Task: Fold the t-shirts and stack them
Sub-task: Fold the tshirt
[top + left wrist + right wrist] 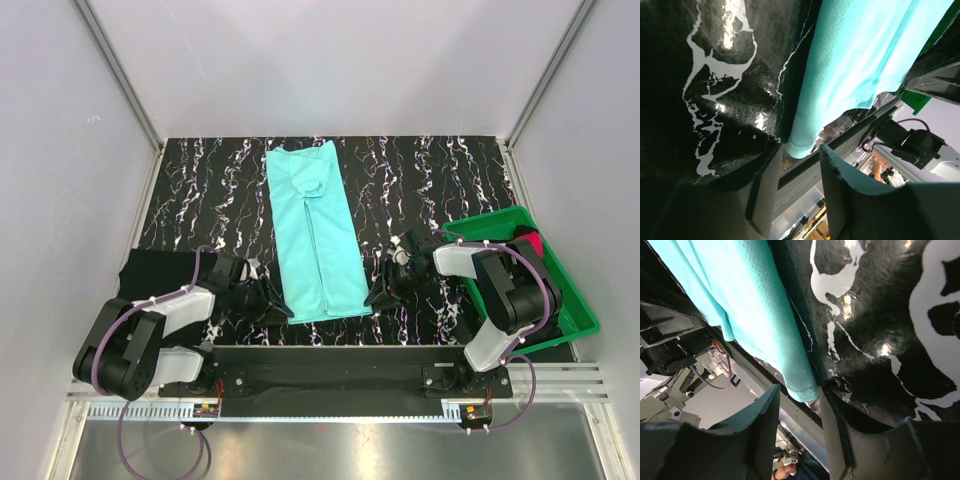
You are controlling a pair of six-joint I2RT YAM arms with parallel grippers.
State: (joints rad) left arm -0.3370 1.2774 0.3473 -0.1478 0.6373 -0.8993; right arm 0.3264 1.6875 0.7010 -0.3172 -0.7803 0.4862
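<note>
Both the left fingers [270, 300] and the right fingers [380, 293] sit low on the black marbled mat [430, 180]. One pair is at each near corner of the turquoise t-shirt [315, 240], with the forearms angled inward toward it. From above, that shirt lies folded into a long strip. A black t-shirt [150, 270] lies to its left, and to its right a green tray [585, 322] holds a red-pink shirt [532, 240]. White walls [350, 60] enclose the bench [320, 445].

The left wrist view shows its fingers [850, 190] part-way apart, with the shirt's hem corner [800, 142] at the mouth of the gap, not pinched.

In the right wrist view the fingers [765, 420] are likewise apart, and the hem corner [802, 390] is just at their tips, its mesh weave visible.
</note>
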